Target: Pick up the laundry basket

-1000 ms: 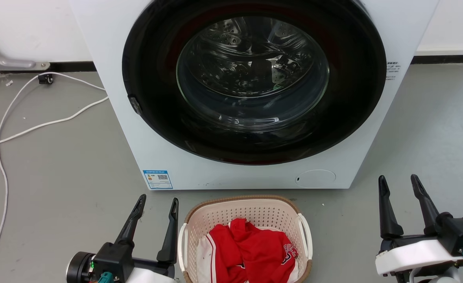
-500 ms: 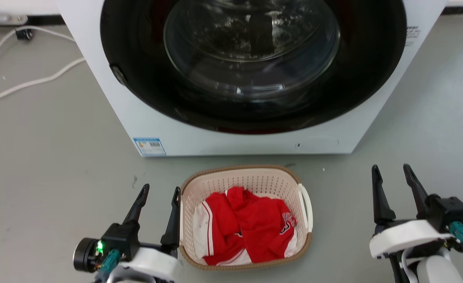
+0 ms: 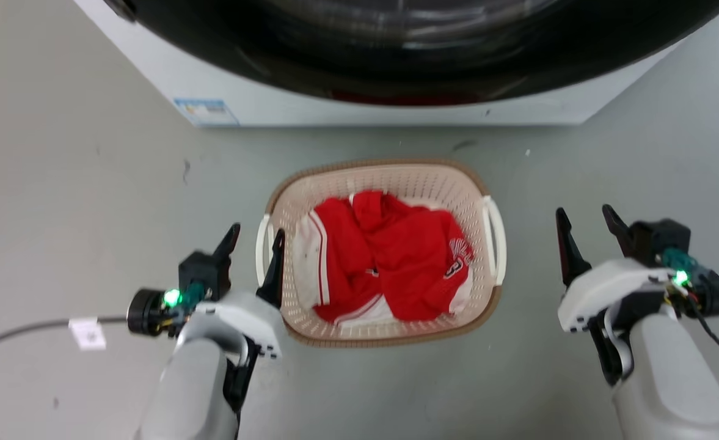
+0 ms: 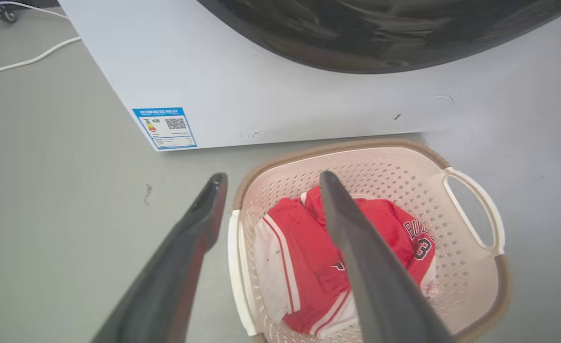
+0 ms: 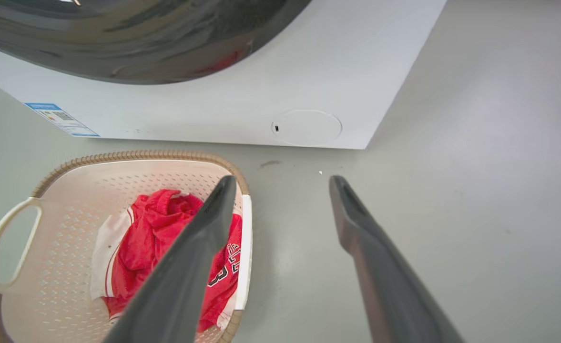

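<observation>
1. On the grey floor (image 3: 90, 183), just in front of the white washing machine (image 3: 359, 113), we see the laundry basket (image 3: 390, 183) standing upright, a red jersey (image 3: 396, 256) crumpled inside.
2. Our left gripper (image 3: 257, 231) has its jaws apart, one finger outside the basket's left handle (image 3: 261, 241) and one over the inside; we cannot tell whether either touches.
3. Our right gripper (image 3: 583, 211) hangs with jaws apart over the floor, beside the right handle (image 3: 496, 238) but clear of it.

Pale grey forearms (image 3: 194, 385), black end effector fingers (image 3: 273, 266), green lights (image 3: 171, 297)
</observation>
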